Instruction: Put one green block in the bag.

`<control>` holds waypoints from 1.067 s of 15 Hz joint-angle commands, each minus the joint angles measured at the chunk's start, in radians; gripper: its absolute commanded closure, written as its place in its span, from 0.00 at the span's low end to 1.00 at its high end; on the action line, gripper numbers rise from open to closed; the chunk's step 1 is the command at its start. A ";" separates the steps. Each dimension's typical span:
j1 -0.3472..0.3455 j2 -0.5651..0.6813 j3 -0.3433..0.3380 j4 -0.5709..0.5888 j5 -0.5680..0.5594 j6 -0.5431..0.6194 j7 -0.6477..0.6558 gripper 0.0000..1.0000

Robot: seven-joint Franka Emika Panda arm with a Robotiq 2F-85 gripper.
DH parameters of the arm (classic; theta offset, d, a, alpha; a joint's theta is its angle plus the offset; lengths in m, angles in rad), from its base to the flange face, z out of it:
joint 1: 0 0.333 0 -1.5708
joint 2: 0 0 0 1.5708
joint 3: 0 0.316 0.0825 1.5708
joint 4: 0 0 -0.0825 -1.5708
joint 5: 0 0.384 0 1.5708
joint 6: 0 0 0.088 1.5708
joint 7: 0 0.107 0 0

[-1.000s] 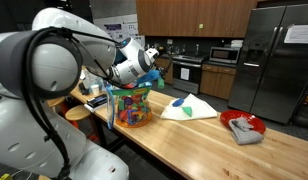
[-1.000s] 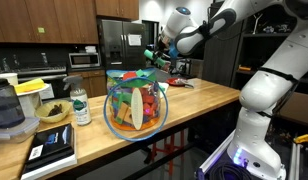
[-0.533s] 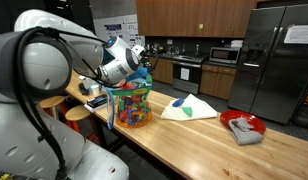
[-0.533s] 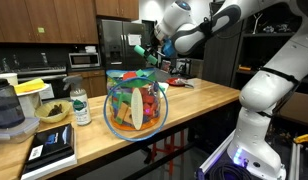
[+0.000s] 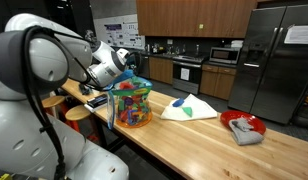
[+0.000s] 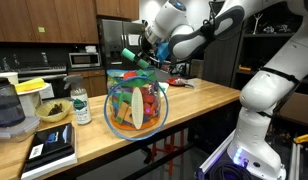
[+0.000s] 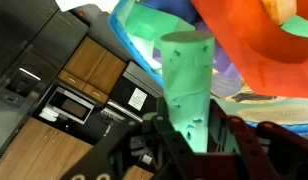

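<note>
My gripper (image 7: 189,128) is shut on the green block (image 7: 188,80), a light-green block that sticks out upright between the jaws in the wrist view. The bag (image 5: 131,104) is clear plastic, stands upright on the wooden counter and is full of multicoloured blocks. In both exterior views the gripper (image 5: 125,66) (image 6: 136,56) hangs just above the bag's open top (image 6: 134,100), with the green block (image 6: 130,53) in it. In the wrist view the bag's orange and red blocks (image 7: 249,40) show close behind the held block.
A flat white sheet (image 5: 199,111) with a second green block (image 5: 187,104) and a small blue piece lies further along the counter. A red bowl with grey cloth (image 5: 243,125) stands beyond it. A bottle (image 6: 81,105), a bowl (image 6: 52,114) and a book (image 6: 51,146) stand beside the bag.
My gripper has carried the green block sideways from beyond the bag to a spot right over its open top, and tilted downwards.
</note>
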 commanded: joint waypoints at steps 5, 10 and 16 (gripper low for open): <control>-0.016 0.085 0.032 0.013 -0.010 -0.019 -0.005 0.23; -0.064 0.100 0.025 -0.007 -0.020 0.005 0.030 0.00; -0.138 0.098 0.028 -0.016 -0.021 0.007 0.066 0.00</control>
